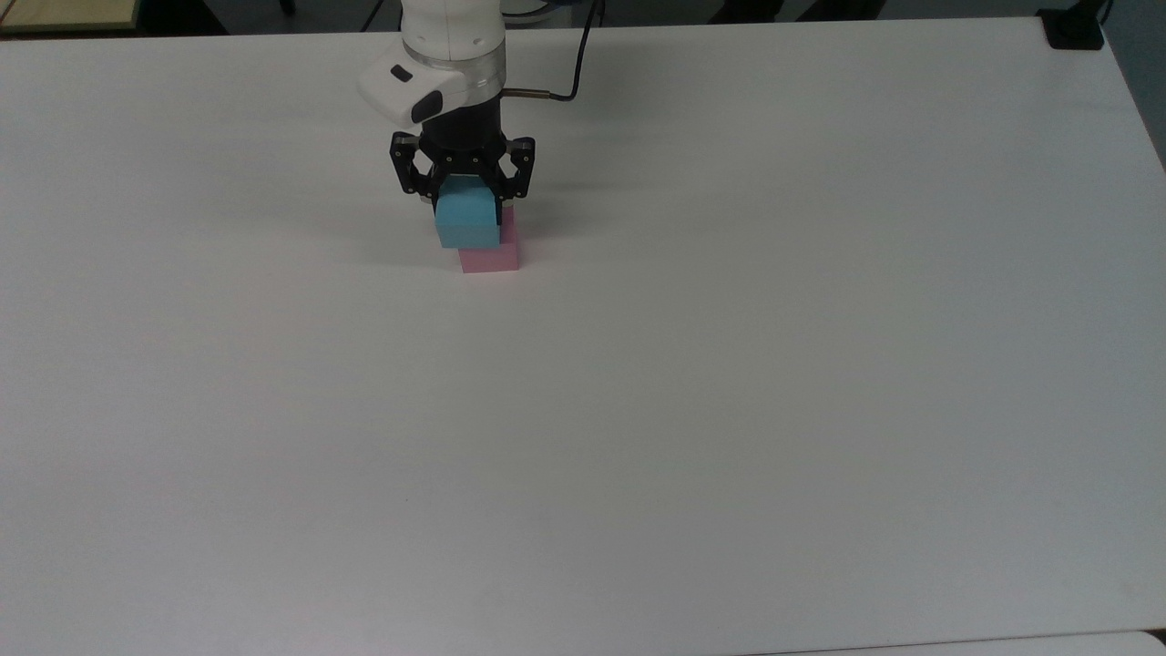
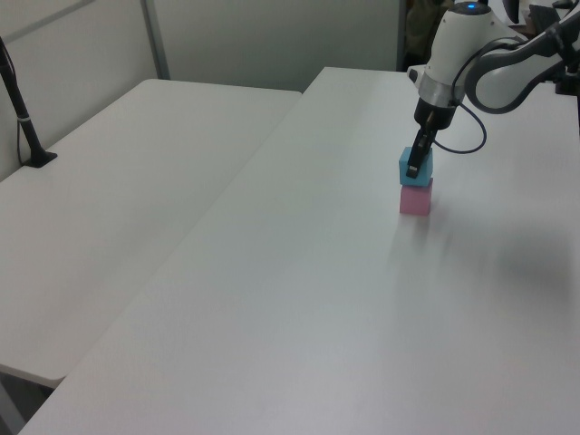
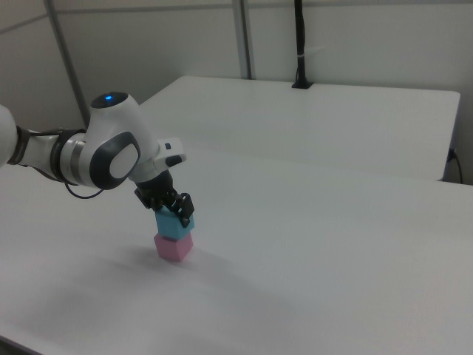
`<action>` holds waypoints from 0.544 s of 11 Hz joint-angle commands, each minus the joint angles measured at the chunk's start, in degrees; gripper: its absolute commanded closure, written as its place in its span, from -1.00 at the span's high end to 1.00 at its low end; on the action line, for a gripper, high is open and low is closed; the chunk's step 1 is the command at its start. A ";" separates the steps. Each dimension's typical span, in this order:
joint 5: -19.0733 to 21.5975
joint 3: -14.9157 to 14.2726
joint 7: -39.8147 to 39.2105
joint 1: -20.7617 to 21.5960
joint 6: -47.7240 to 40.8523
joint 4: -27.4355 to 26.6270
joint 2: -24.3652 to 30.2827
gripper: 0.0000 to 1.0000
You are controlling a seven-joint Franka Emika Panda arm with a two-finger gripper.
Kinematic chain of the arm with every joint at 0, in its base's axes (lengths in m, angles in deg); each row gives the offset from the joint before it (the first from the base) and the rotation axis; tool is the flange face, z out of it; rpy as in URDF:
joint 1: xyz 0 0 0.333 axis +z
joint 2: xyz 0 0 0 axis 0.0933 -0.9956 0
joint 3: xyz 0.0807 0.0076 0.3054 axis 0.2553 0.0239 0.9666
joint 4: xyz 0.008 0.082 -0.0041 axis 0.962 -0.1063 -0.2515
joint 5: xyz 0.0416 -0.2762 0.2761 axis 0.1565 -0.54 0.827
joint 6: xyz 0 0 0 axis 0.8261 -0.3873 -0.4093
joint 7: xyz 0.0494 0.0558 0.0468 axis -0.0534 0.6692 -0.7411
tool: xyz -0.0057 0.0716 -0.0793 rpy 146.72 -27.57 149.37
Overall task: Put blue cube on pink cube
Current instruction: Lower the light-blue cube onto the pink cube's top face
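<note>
The blue cube (image 1: 467,225) is between the fingers of my gripper (image 1: 467,206), which is shut on it. It hangs right over the pink cube (image 1: 492,256), which stands on the white table (image 1: 638,383). In the top view the blue cube sits a little to the top view's left of the pink one. In the left view the blue cube (image 2: 414,165) is directly on top of the pink cube (image 2: 415,199), with the gripper (image 2: 412,169) tilted over it. In the right view the blue cube (image 3: 172,227) meets the pink cube (image 3: 174,248) under the gripper (image 3: 179,212); I cannot tell whether they touch.
A second white table (image 2: 118,208) adjoins this one, with a black post (image 2: 23,118) clamped at its edge. A black cable (image 1: 574,64) trails from the arm's wrist. A dark clamp (image 1: 1073,27) sits at the table's far corner.
</note>
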 commanded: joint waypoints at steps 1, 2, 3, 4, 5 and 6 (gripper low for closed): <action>-0.98 -0.77 -0.17 1.62 1.10 -0.62 0.82 -0.20; -0.98 -0.77 -0.17 1.71 1.01 -0.71 0.82 -0.14; -0.98 -0.77 -0.17 1.71 0.84 -0.71 0.82 0.08; -0.89 -0.77 0.35 1.63 0.75 -0.71 0.82 0.69; -0.89 -0.77 0.44 1.63 0.57 -0.71 0.82 1.00; -0.89 -0.77 0.36 1.63 -0.04 -0.71 0.82 1.00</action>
